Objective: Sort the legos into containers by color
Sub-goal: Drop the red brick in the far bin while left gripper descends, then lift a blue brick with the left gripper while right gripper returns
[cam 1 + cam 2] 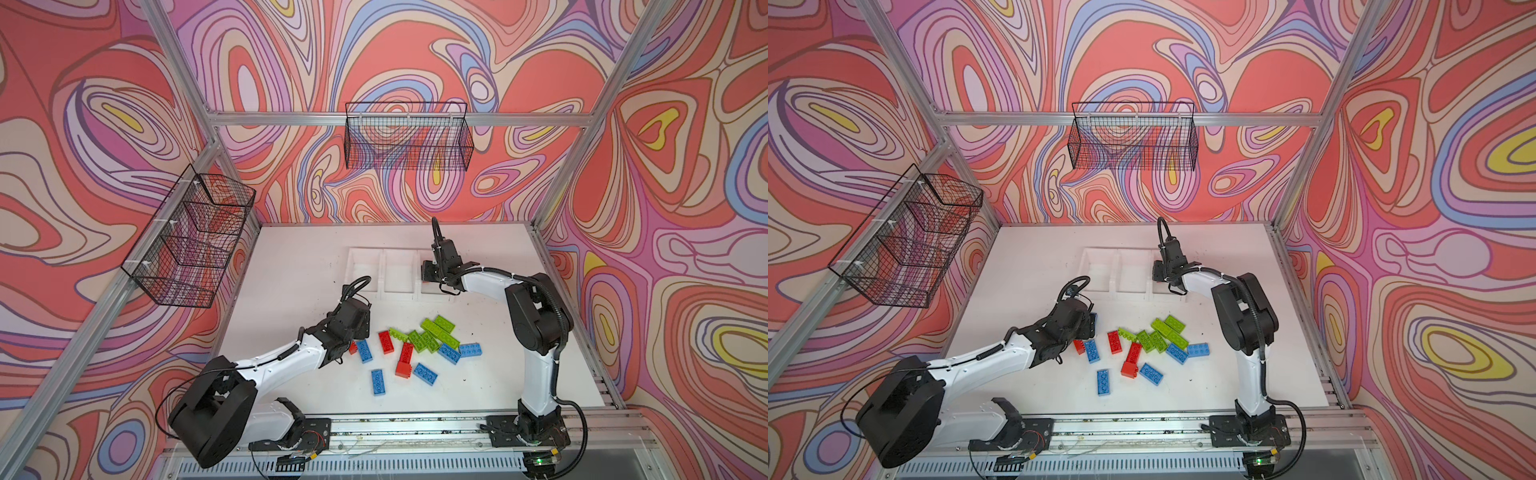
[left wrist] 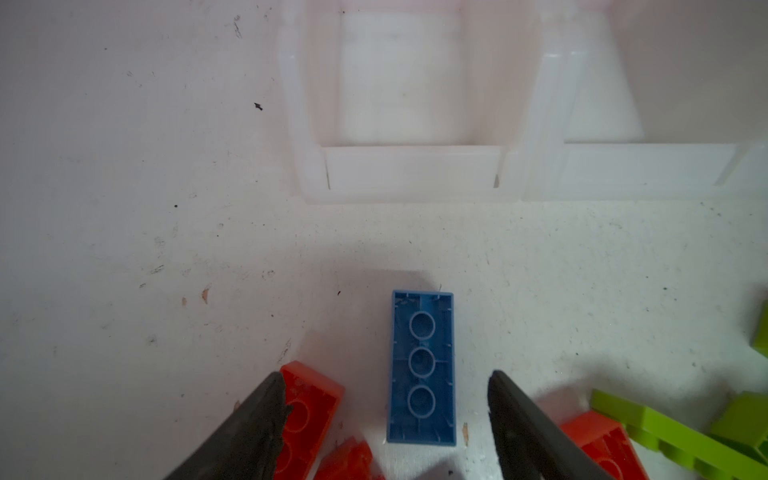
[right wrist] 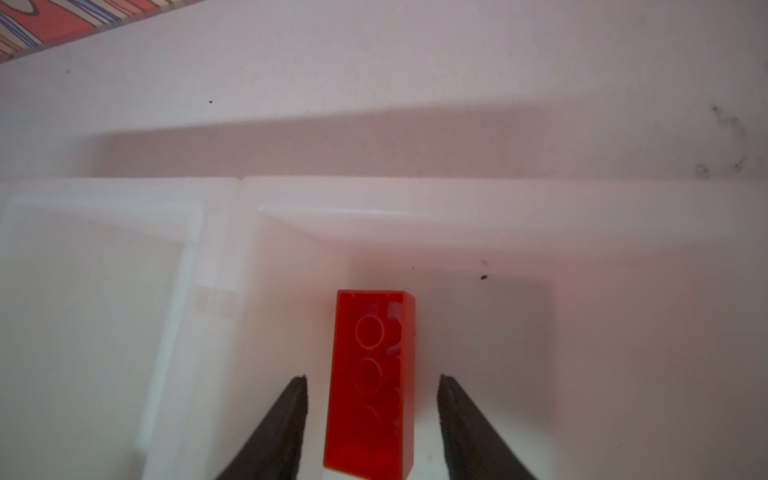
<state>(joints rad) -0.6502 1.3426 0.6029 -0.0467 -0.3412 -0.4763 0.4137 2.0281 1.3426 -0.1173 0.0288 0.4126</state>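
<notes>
Right gripper (image 3: pixel 372 377) parted, clear of red lego (image 3: pixel 372 332) in right-end of 3 containers (image 1: pixel 382 272), frame centre. Left gripper (image 2: pixel 384 374) spread astride blue lego (image 2: pixel 422 361) on table (image 2: pixel 124 208), lower centre.

Red lego (image 3: pixel 370 374) is blurred and clipped by right wrist view's edge; right arm (image 1: pixel 482 280) covers part of the bin's right end in both top views.

The white-shelled left arm (image 1: pixel 286 361) and right arm (image 1: pixel 536 374) have chunky black joints. The left gripper (image 2: pixel 384 374) and right gripper (image 3: pixel 372 377) are tapered and matte black.
</notes>
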